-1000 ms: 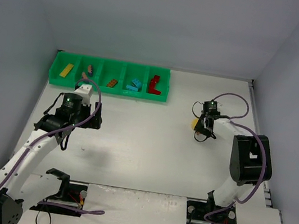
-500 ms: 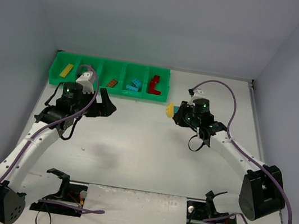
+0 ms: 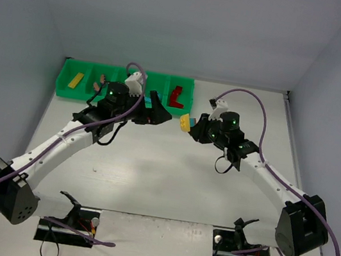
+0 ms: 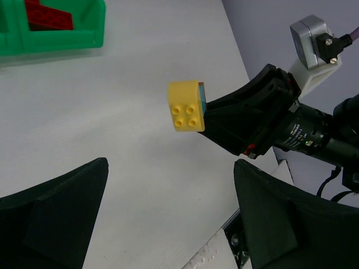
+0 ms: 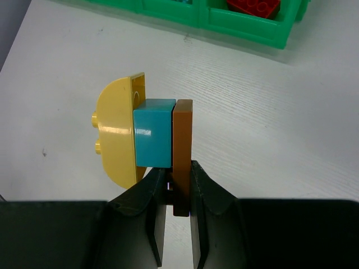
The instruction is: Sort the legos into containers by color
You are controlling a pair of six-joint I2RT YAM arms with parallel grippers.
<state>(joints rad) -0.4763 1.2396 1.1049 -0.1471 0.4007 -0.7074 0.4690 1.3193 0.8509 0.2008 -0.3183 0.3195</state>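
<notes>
— Fingers (image 5: pixel 147 193) of the right gripper (image 5: pixel 178 190) are pinched tight on a thin brown plate (image 5: pixel 183 145). Across from them the left gripper (image 4: pixel 168 168) is spread wide, with nothing between its pads (image 4: pixel 61 213).

— Let's go from the big stuff down. There's the white table (image 3: pixel 170 173), and both arms reach in over the middle. Their tips point at each other, near but apart.

— The green tray (image 3: pixel 68 79) sits at the back left, five compartments in a row.

— The left arm crosses in front of the middle compartments, so I cannot tell what lies in those. The far-left compartment has a flat yellow piece (image 3: pixel 76 79), and the far-right one has a red brick (image 3: pixel 175 96).

— Now the stack (image 3: pixel 185 122). It's three pieces pressed together, held up off the table near the tray's right end.

— The brown plate is the one in the grip. A cyan brick (image 5: pixel 152 133) sits against it, then a yellow brick (image 5: pixel 118 131) with a rounded edge on the outside. Its four studs face the left gripper.
</notes>
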